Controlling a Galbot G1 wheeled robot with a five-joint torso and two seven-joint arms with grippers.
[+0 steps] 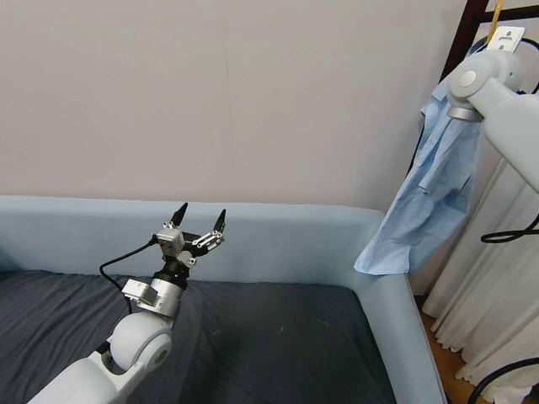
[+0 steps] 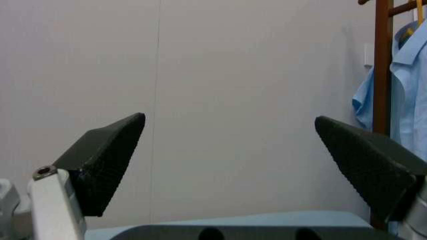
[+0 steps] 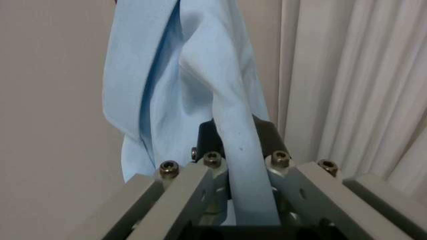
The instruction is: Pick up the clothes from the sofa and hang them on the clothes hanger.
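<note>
Nearest me, above the sofa (image 1: 286,244) with its dark fabric seat and pale blue padded rim, I read the left gripper (image 1: 200,212) spread wide, holding nothing. Far right, one light blue shirt (image 1: 429,185) hangs in soft folds by the dark wooden rack (image 1: 466,34); the right gripper (image 3: 237,150) is pinched on a fold.

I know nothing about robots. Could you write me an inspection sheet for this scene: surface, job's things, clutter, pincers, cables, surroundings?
Surface: sofa, pale blue frame around a dark cushion.
Job's things: blue shirt hanging at the wooden rack; yellow hanger near its top.
Clutter: nothing seen.
Pincers: left pincer open, raised over the sofa; right pincer shut on the blue shirt, up beside the rack.
Cables: black cable looping off the left arm; second cable by the right arm.
Surroundings: plain wall, white curtains.
</note>
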